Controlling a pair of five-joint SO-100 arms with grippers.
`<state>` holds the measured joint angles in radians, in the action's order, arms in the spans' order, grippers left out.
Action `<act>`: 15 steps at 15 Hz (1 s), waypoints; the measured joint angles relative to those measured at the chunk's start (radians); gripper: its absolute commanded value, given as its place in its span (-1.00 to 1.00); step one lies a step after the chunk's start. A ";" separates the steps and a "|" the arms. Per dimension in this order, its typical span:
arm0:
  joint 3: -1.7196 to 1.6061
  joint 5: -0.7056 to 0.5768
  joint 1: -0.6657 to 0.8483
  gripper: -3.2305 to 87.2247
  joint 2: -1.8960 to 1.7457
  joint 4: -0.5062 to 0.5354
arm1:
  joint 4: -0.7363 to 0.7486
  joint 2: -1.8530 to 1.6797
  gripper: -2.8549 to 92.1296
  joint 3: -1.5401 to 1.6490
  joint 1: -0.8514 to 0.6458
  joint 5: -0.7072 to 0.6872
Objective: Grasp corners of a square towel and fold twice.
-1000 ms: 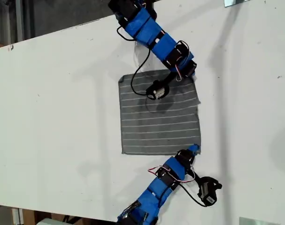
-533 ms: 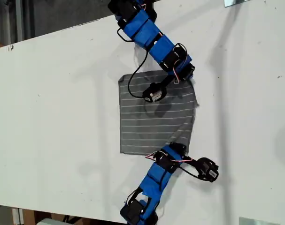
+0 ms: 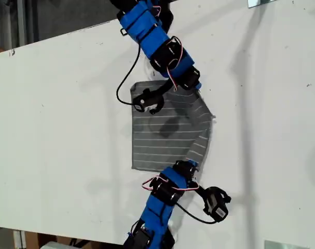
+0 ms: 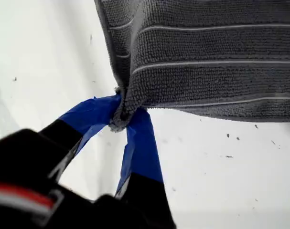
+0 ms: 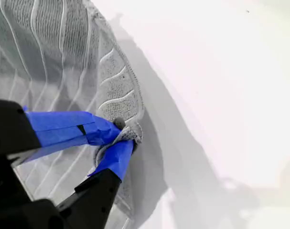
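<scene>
Here, the towel [image 3: 162, 140] is lying mid-table [image 3: 58, 129], grey with thin white stripes and a darker hem. Most of it is resting flat. Its edge toward the exterior view's right is standing raised and bowing outward between the two arms. My first gripper [image 4: 123, 114] is pinching a corner [image 4: 120, 121] tight between its blue-taped jaws. My second gripper [image 5: 123, 131] is clamping another corner [image 5: 128, 133], with the cloth curling beside it.

Grey towel [image 3: 165, 137] (thin white stripes)
</scene>
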<state>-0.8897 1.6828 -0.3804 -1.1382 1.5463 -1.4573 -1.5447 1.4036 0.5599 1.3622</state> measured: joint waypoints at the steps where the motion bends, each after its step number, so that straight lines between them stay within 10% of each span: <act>1: 0.000 -0.037 0.000 -0.93 -0.040 0.000 | -0.037 -0.037 -0.94 -0.017 -0.009 0.000; 7: -0.097 -0.173 0.133 -0.93 -0.322 0.071 | -0.169 -0.264 -0.94 0.041 -0.265 -0.038; 15: -0.551 -0.462 0.703 -0.93 -0.474 -0.060 | -0.083 -0.453 -0.94 0.341 -0.709 -0.186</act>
<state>-1.4404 1.2210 0.3221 -1.6122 1.4864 -1.5401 -1.9972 1.7441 -0.1488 1.1766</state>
